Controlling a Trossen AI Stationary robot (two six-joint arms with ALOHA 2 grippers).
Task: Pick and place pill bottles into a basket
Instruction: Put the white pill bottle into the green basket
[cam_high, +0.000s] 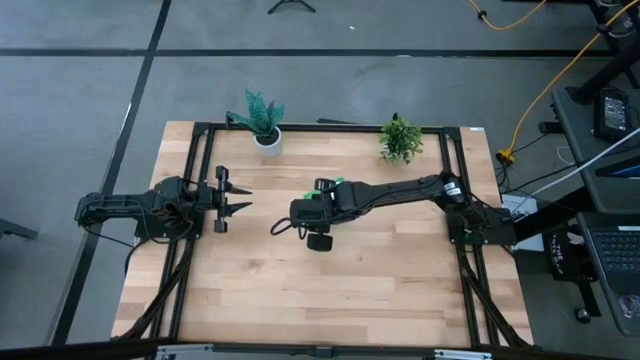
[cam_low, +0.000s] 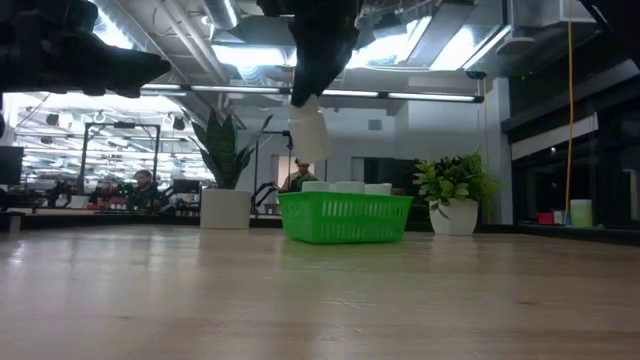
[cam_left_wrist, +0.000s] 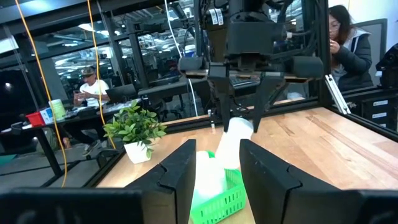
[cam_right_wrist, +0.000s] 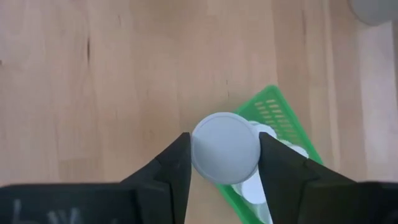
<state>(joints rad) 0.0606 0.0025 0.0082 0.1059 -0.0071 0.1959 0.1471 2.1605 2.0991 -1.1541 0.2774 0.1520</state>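
My right gripper (cam_right_wrist: 224, 163) is up in the air over the green basket (cam_low: 345, 218). It is holding one white pill bottle (cam_low: 308, 130) tight between its two fingers. The bottle hangs above the basket and does not touch it. In my right wrist view I look down on the round white cap of this bottle, and the basket shows just below it, with other white caps inside.

The basket sits on the wooden tabletop (cam_low: 320, 300), near the middle, toward the far side. More pill bottles (cam_low: 345, 187) are already in it. Their white tops stick up just over its meshed rim. I cannot tell how many there are.

My left gripper (cam_high: 236, 197) waits at the left side of the tabletop. Its fingers are partly open and hold nothing. It points toward the basket and my right arm.

Two small plants stand at the far edge of the tabletop. One spiky plant (cam_high: 260, 117) is in a white pot. The other is a bushy plant (cam_high: 400, 137). People sit at desks in the room behind.
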